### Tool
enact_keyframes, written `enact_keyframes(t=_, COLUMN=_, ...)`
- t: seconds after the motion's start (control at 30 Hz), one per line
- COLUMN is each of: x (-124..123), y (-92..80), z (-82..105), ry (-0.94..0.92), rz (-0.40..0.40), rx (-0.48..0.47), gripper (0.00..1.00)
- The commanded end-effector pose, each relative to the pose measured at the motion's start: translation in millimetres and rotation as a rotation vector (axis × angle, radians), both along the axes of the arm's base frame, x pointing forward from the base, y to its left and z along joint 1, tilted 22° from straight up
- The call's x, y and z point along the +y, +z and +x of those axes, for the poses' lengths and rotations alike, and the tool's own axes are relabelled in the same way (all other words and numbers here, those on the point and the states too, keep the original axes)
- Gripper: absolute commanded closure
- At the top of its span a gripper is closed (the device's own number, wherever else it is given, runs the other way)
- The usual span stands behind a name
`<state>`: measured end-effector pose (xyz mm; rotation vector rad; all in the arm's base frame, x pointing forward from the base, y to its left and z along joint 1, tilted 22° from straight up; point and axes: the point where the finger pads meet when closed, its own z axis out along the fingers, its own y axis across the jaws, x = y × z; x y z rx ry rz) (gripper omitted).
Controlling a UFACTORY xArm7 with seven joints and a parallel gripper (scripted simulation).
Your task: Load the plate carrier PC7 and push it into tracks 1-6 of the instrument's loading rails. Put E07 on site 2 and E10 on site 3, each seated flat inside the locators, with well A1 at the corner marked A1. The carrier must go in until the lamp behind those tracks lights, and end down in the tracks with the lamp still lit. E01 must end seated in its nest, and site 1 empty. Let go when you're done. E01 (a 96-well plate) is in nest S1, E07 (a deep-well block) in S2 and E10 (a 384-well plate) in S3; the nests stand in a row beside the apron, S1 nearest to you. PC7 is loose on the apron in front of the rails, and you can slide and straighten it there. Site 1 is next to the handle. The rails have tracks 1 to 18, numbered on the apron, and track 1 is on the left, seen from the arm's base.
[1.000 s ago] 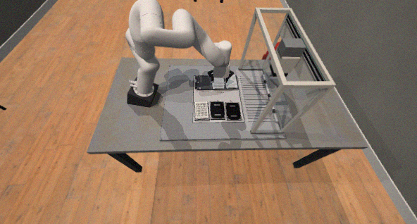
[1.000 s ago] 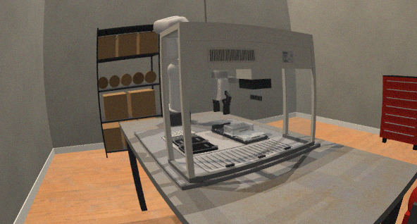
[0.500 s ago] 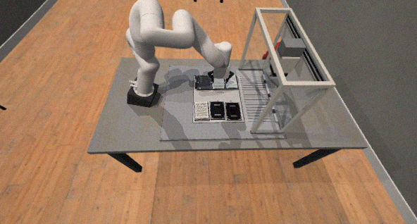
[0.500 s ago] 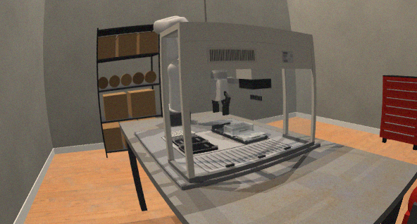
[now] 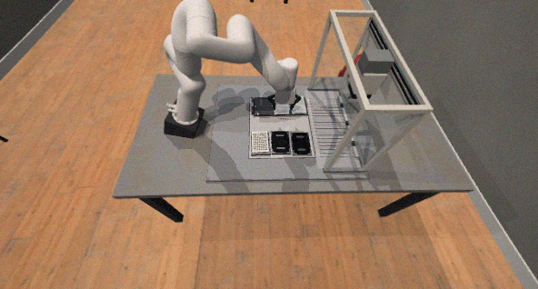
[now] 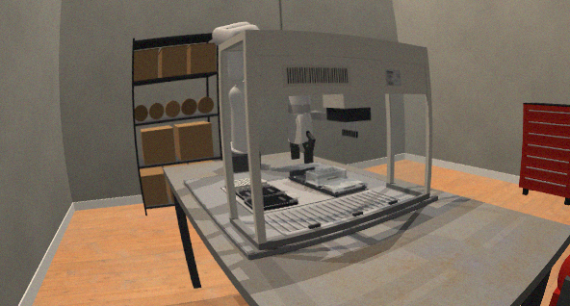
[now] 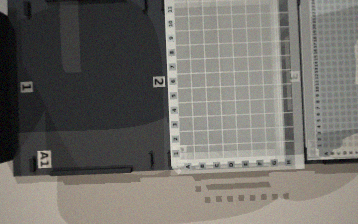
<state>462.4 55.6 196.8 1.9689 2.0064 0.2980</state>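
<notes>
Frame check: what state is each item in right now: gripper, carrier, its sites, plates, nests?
Black two-finger gripper: open, holding nothing, above the carrier.
Dark plate carrier PC7: on the apron, outside the grey rails.
Site 1: empty.
Pale deep-well block: on site 2.
Pale 384-well plate: on site 3.
White 96-well plate: in its nest.
Two dark nests: empty.

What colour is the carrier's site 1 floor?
Dark grey, bare site 1; clearest in the wrist view.
</notes>
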Motion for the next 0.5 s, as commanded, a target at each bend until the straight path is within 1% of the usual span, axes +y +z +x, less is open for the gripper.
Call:
enact_keyframes(t=0.0, x=0.1, y=-4.6, z=3.2, ry=0.001, rz=0.001, rx=-0.003, gripper=0.0)
enact_keyframes(t=0.33, x=-1.1, y=-20.1, z=9.2, ry=0.001, rz=0.001, rx=-0.003, gripper=0.0)
enact_keyframes(t=0.47, x=-1.3, y=-23.3, z=10.4, ry=0.001, rz=0.001, rx=-0.003, gripper=0.0)
